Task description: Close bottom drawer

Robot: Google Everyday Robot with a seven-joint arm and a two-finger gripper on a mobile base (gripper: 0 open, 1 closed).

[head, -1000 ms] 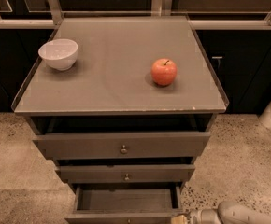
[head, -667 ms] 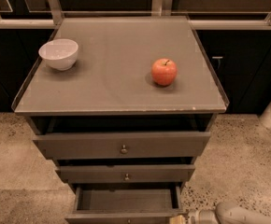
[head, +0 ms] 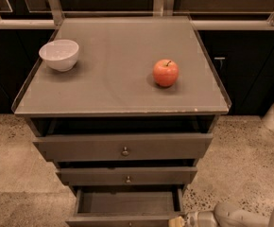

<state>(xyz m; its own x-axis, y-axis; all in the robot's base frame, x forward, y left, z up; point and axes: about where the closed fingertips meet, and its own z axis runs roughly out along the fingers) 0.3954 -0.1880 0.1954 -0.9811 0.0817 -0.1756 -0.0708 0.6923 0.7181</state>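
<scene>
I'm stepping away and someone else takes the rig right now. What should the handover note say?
Claw: low at the picture's bottom edge, by the right front corner of the bottom drawer. Whether it touches the front cannot be told.
Bottom drawer: pulled out, its inside in view.
Done: none of the closing yet.
Left: push the drawer front in until it is shut.
On the cabinet top: white bowl at left and apple at right, both away from the drawer.
</scene>
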